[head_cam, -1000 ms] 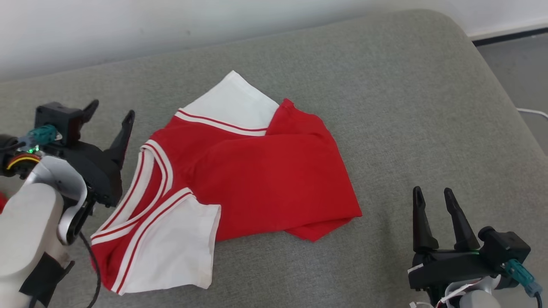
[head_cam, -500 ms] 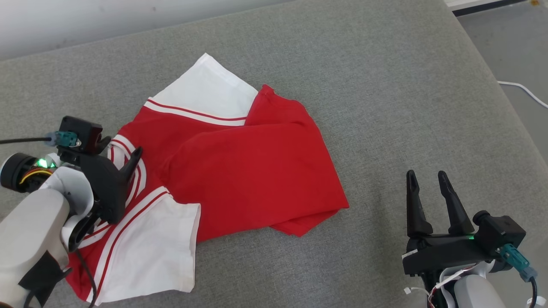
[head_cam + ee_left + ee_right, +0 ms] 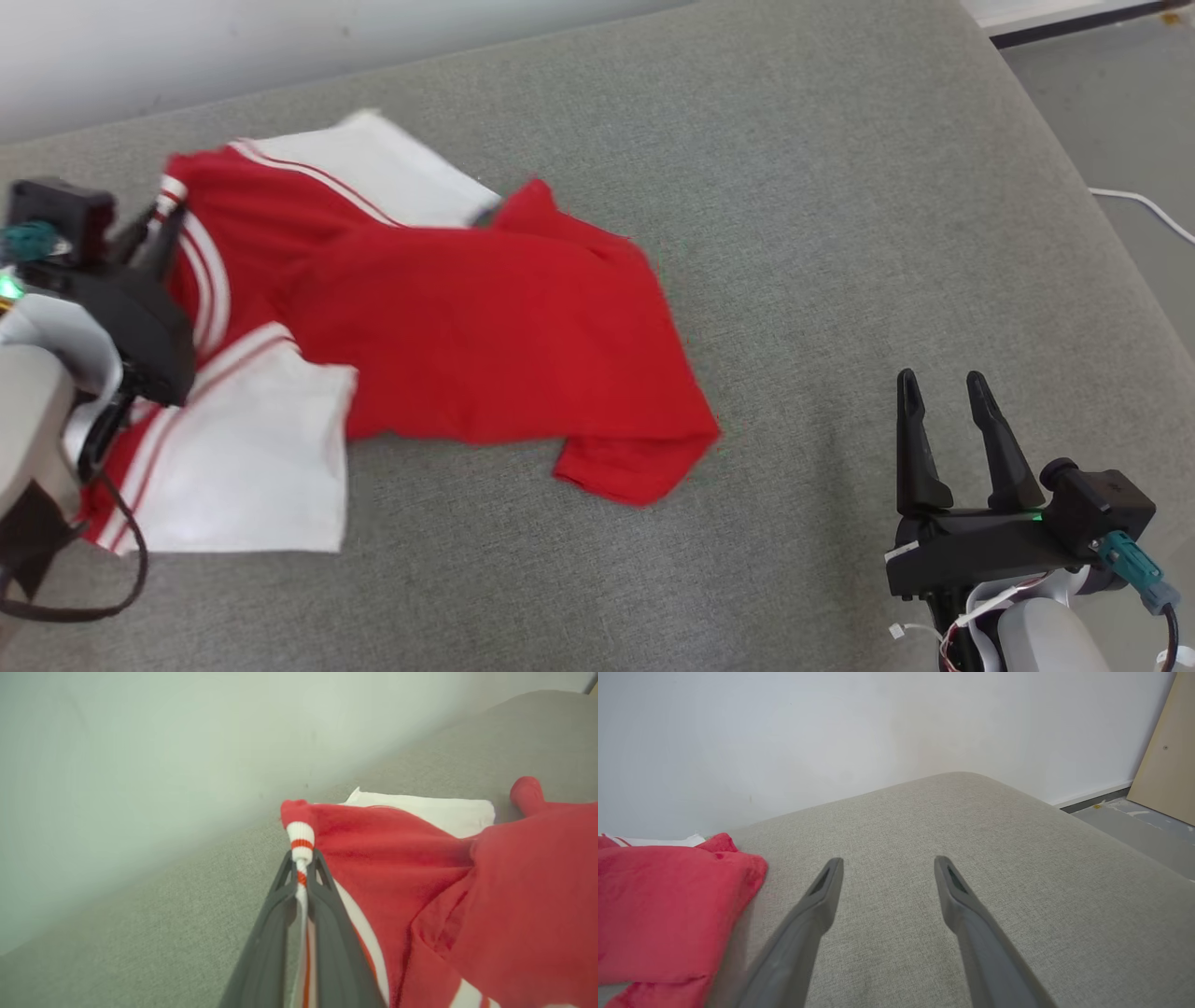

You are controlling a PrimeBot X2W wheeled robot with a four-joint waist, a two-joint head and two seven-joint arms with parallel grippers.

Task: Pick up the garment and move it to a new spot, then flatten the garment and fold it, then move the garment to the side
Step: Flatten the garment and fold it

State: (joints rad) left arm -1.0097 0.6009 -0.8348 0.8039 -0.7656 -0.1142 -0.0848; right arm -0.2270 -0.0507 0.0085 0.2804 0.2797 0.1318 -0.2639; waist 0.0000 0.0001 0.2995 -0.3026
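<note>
The red-and-white garment lies rumpled on the left part of the grey cushion. Its striped collar rib is gripped by the clenched left pincer at the garment's left edge. The right pincer stands released, fingers spread, well apart to the garment's right. In the head view the cloth is blurred, and the left forearm covers part of its striped edge.

A grey fabric cushion carries one thing: a red shirt with white sleeves, rumpled and folded over itself. Right of the shirt, the grey weave runs on to a rounded corner. Behind the shirt, the cushion's far edge meets a pale wall.
</note>
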